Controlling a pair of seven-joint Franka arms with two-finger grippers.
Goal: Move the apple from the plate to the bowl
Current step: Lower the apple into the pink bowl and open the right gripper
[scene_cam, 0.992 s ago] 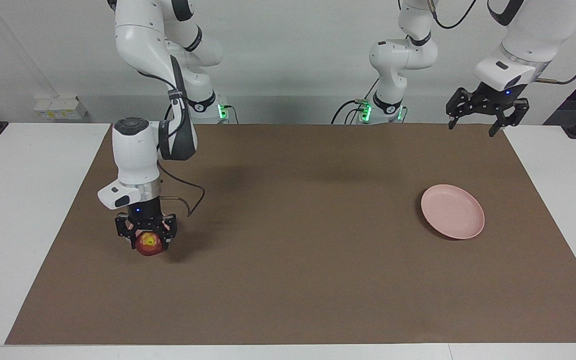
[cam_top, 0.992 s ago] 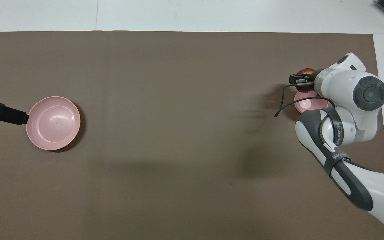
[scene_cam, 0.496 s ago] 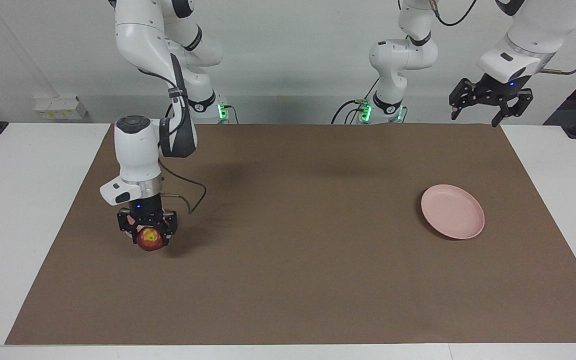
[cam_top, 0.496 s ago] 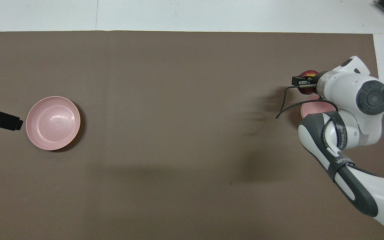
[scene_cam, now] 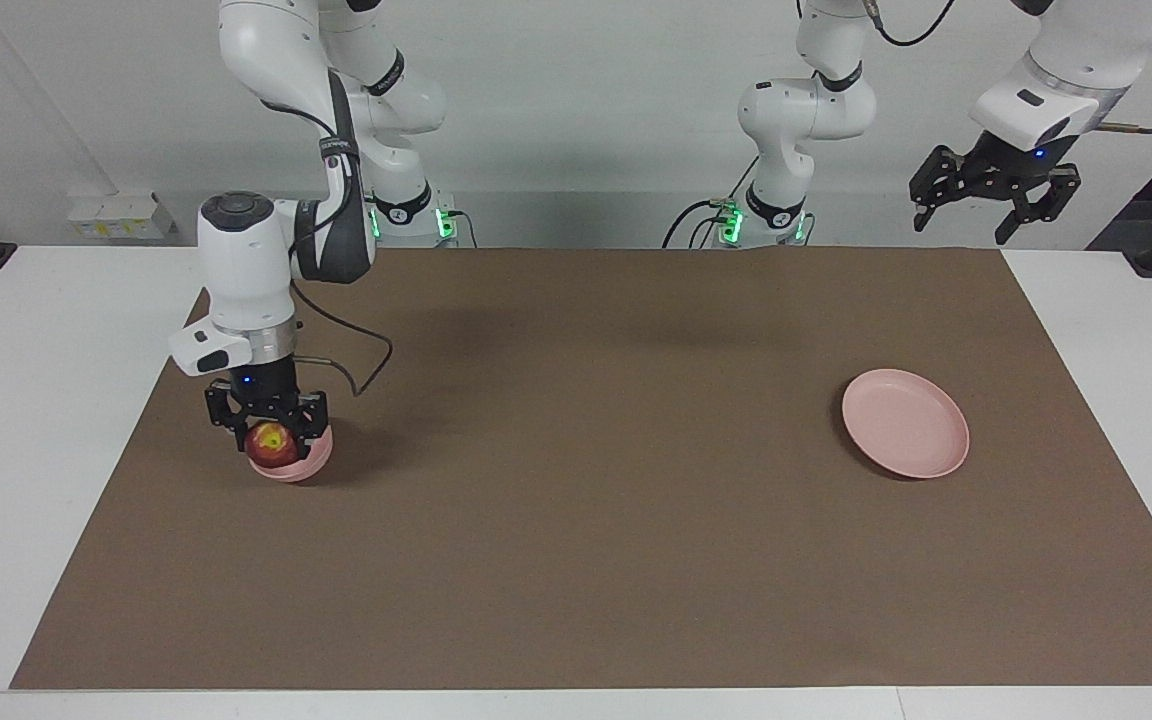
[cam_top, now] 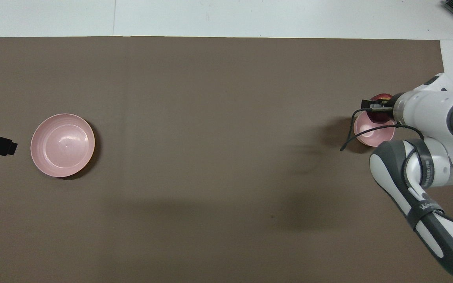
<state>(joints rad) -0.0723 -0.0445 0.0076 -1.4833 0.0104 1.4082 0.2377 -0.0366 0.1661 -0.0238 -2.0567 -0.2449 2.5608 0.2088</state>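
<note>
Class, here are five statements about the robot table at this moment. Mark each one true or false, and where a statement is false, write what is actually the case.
1. The right gripper holds the apple. True.
2. The apple lies on the plate. False: the plate carries nothing; the apple is in the right gripper, over the bowl.
3. The bowl stands toward the right arm's end of the table. True.
4. The left gripper is pressing down on the plate. False: it is raised, up by the table's edge nearest the robots, apart from the plate.
5. The plate and the bowl touch each other. False: they stand at opposite ends of the brown mat.
</note>
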